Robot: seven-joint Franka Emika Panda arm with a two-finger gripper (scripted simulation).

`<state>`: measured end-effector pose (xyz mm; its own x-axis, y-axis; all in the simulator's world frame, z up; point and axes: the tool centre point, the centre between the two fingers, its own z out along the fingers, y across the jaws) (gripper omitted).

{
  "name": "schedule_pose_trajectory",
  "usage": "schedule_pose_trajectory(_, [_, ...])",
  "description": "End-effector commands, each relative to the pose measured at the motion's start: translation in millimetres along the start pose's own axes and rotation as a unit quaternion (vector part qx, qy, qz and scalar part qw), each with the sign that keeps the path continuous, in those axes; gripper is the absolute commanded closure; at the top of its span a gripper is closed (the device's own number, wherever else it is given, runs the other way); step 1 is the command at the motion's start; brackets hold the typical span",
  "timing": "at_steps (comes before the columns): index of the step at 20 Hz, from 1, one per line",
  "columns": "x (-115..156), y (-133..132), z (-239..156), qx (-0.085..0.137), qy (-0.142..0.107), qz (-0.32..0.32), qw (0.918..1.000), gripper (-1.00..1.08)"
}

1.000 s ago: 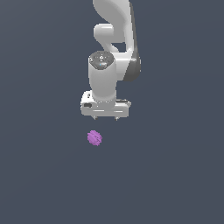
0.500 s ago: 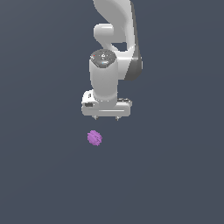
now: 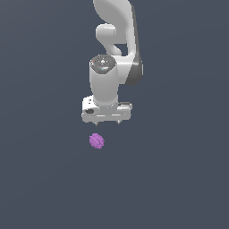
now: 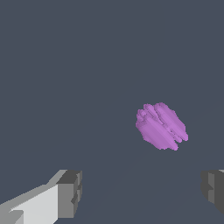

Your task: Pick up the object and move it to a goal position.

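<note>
The object [image 3: 96, 141] is a small bumpy purple-magenta lump lying on the dark grey floor. In the exterior view it sits just below and slightly to the left of my white gripper [image 3: 107, 123]. The gripper points down, its jaws are open and empty, and it hangs above the object without touching it. In the wrist view the object [image 4: 161, 126] shows ahead of the gripper [image 4: 142, 192], off centre toward one dark fingertip [image 4: 213, 188]; the other fingertip [image 4: 70, 192] is wide apart from it.
A plain dark grey floor [image 3: 179, 179] fills both views. The white arm [image 3: 116, 40] rises behind the gripper toward the top of the exterior view. No other objects show.
The gripper has moved slightly toward the exterior view's left and a little lower, closer to the object. The object has not moved.
</note>
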<state>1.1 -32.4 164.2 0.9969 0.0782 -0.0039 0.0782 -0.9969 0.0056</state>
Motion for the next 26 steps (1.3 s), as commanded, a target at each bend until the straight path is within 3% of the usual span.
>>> schedule_pose_trajectory(1, [1.6, 3.6, 3.9, 0.000, 0.000, -0.021, 0.9998, -0.92])
schedule_pose_trajectory(7, [6.6, 14.6, 16.4, -0.001, 0.000, -0.087, 0.9962, -0.92])
schedule_pose_trajectory(13, [11.5, 26.8, 30.4, -0.001, -0.001, -0.159, 0.9873, -0.92])
schedule_pose_trajectory(26, [19.7, 52.0, 60.1, 0.000, 0.001, -0.304, 0.9526, -0.92])
